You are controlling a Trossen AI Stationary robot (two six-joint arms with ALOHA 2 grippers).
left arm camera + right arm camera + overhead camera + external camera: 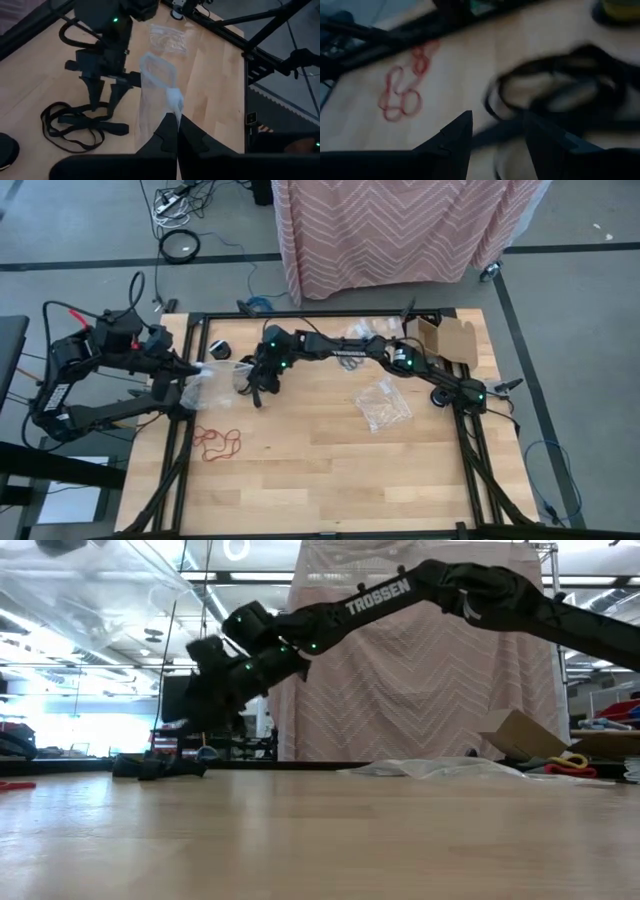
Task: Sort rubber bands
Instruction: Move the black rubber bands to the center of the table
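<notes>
Wooden counter [330,470]: clear bag [159,85] is pinched by the clenched left tool [176,131]. Right tool [105,97], released, is poised over black rubber bands [70,131]. Loops may be snagged or scattered if grasped unevenly.

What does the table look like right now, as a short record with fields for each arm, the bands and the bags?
left end effector: shut on the clear bag, holding it up at the table's left
right end effector: open, over the black rubber bands
red rubber bands: loose on the wood, front left
second bag: lying flat right of centre
cardboard box: back right corner
</notes>
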